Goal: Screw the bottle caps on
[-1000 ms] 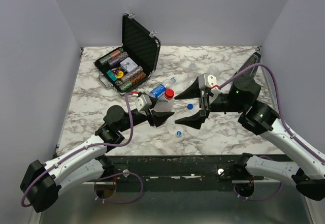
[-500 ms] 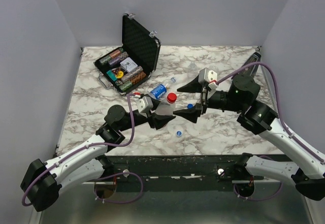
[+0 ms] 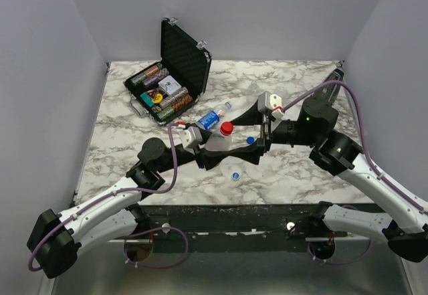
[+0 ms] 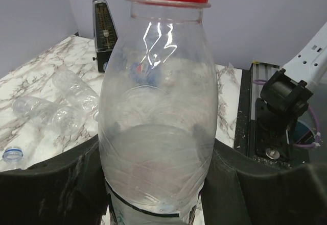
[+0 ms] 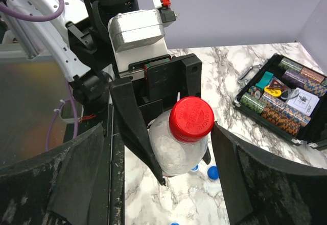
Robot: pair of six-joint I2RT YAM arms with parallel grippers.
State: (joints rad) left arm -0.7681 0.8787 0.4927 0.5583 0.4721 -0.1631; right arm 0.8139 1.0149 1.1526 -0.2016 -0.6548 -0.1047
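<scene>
Where the marble table (image 3: 301, 81) runs closest to the arm bases, a loose pale cap with a blue ring (image 3: 235, 174) lies alone, at five o'clock from the held bottle. Just beyond it the left gripper (image 3: 215, 150) is clamped on the body of a clear bottle (image 4: 157, 133), its fingers (image 4: 51, 184) pressed against both sides. A red cap (image 5: 191, 119) sits on the bottle's neck. The right gripper (image 3: 234, 136) reaches in from three o'clock with its jaws spread wide, one finger on each side of the red cap with a gap on both sides, gripping nothing. A blue cap (image 3: 250, 140) lies on the table at three o'clock of the bottle, beneath the right gripper. Farther back, at eleven o'clock, a blue-labelled bottle (image 3: 210, 119) lies on its side. Farthest, at ten o'clock, an open black case (image 3: 184, 57) holds poker chips (image 3: 160, 94).
</scene>
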